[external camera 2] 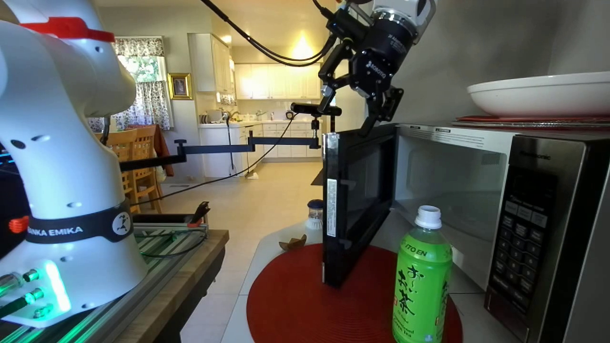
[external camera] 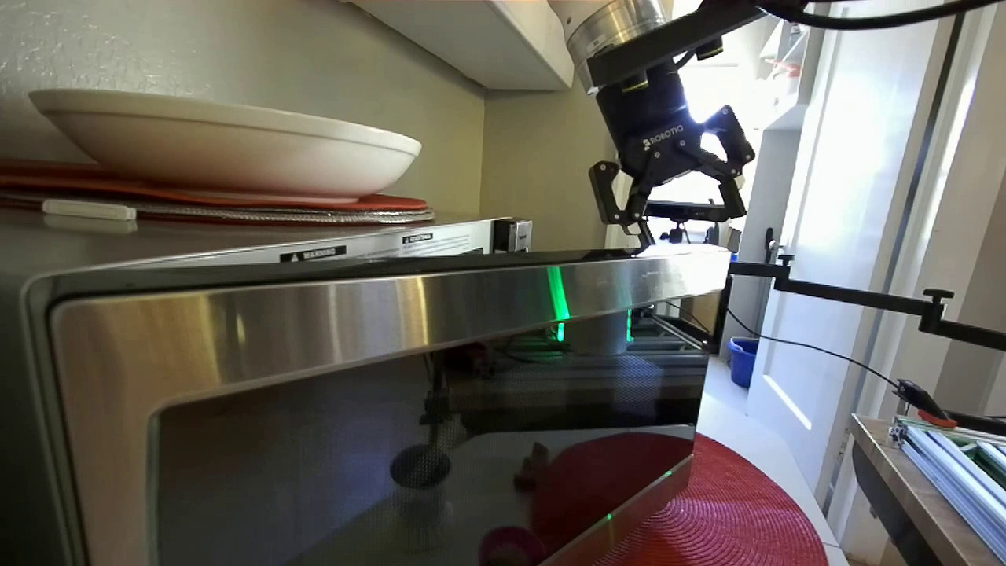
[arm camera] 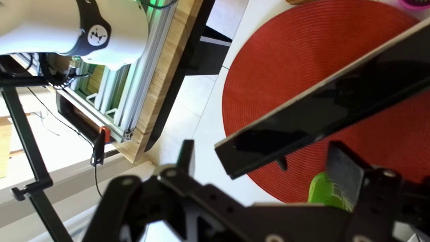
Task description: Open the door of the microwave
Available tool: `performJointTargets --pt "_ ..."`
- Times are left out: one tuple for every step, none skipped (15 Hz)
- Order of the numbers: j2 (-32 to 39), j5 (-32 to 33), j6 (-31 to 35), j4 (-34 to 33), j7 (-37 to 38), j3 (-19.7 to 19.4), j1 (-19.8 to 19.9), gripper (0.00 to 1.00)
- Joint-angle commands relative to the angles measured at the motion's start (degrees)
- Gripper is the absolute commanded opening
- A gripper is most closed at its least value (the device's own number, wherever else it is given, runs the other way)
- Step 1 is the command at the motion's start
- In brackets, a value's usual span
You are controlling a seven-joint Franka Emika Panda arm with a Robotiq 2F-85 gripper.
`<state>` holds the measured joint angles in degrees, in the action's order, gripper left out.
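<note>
Fingers (arm camera: 344, 173) gape wide over the door (external camera 2: 356, 202); dragging it inward could topple the green bottle (external camera 2: 421, 286) on its inner side.

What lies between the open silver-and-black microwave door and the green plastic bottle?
The wrist view shows a round red woven placemat between the door and the bottle.
</note>
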<state>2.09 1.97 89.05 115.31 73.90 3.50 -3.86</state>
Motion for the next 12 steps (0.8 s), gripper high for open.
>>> performJointTargets --pt "-2.57 -1.8 0.77 2.99 -2.41 0.15 -0.12 1.0" --pt "-3.15 -1.86 0.71 3.57 -2.48 0.38 -0.22 1.0" --pt "-3.56 -2.08 0.66 3.94 -2.6 0.58 -0.26 1.0" --pt "-4.29 -2.16 0.6 4.57 -2.73 0.83 -0.46 1.0" --pt "-4.91 -2.2 0.52 5.1 -2.91 1.0 -0.66 1.0" --pt "-5.56 -2.31 0.52 5.69 -2.99 1.22 -0.86 1.0" --pt "-6.14 -2.37 0.49 6.26 -3.03 1.52 -0.99 1.0" --pt "-6.79 -2.46 0.48 6.95 -2.96 1.84 -1.13 1.0" --pt "-7.28 -2.6 0.73 7.6 -2.9 2.13 -1.23 1.0" --pt "-7.88 -2.67 0.73 8.31 -2.81 2.47 -1.39 1.0" --pt "-8.29 -2.83 0.59 8.86 -2.87 2.74 -1.53 1.0" --pt "-8.81 -2.95 0.63 9.5 -2.75 3.09 -1.65 1.0"
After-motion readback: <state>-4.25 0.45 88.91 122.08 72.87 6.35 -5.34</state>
